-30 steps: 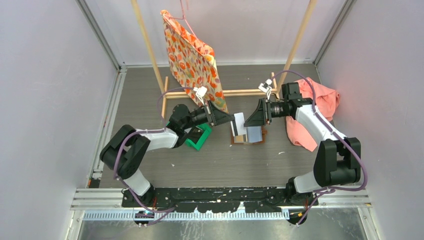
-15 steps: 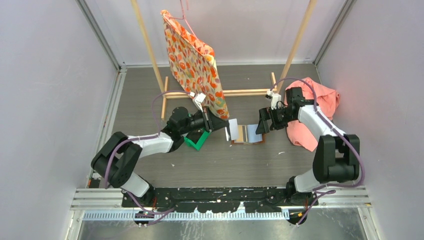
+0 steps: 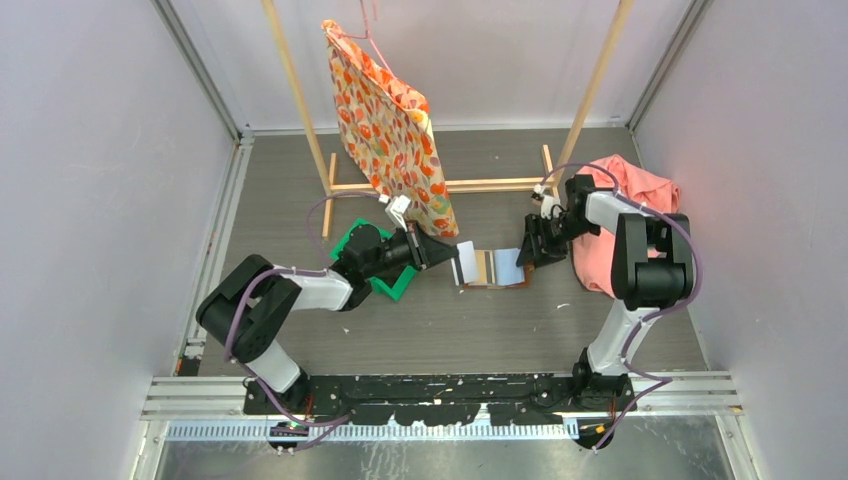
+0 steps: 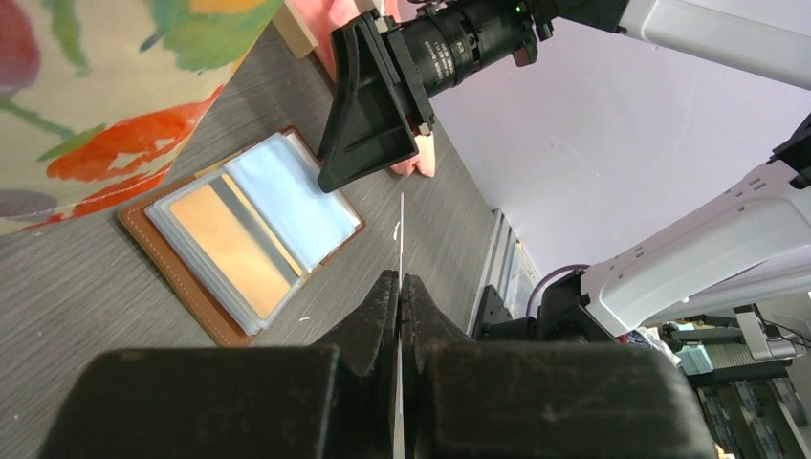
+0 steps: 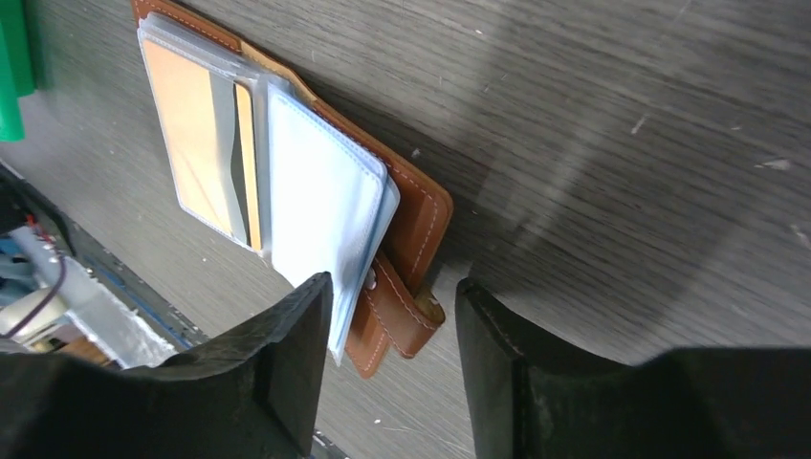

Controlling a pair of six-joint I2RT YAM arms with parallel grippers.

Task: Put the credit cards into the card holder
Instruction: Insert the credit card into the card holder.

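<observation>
The card holder (image 3: 494, 269) lies open on the table, brown leather with clear sleeves. A gold-yellow card (image 5: 191, 143) sits in its left sleeve, and a light blue page (image 5: 320, 206) covers the right side. My left gripper (image 3: 452, 258) is shut on a silvery credit card (image 3: 465, 262) held roughly flat just left of the holder; in the left wrist view the card (image 4: 402, 234) shows only as a thin line above the gripper (image 4: 401, 279). My right gripper (image 5: 394, 287) stands open at the holder's right edge, its jaws either side of the snap strap (image 5: 397, 320).
A green plastic bin (image 3: 395, 282) sits under the left arm. A floral cloth (image 3: 390, 130) hangs from a wooden rack (image 3: 470, 185) behind the holder. A pink cloth (image 3: 640, 200) lies heaped beside the right arm.
The left gripper lowered the silvery card near the holder's left edge. The right gripper dropped to the holder's right edge, its jaws opening wide and then narrowing.
</observation>
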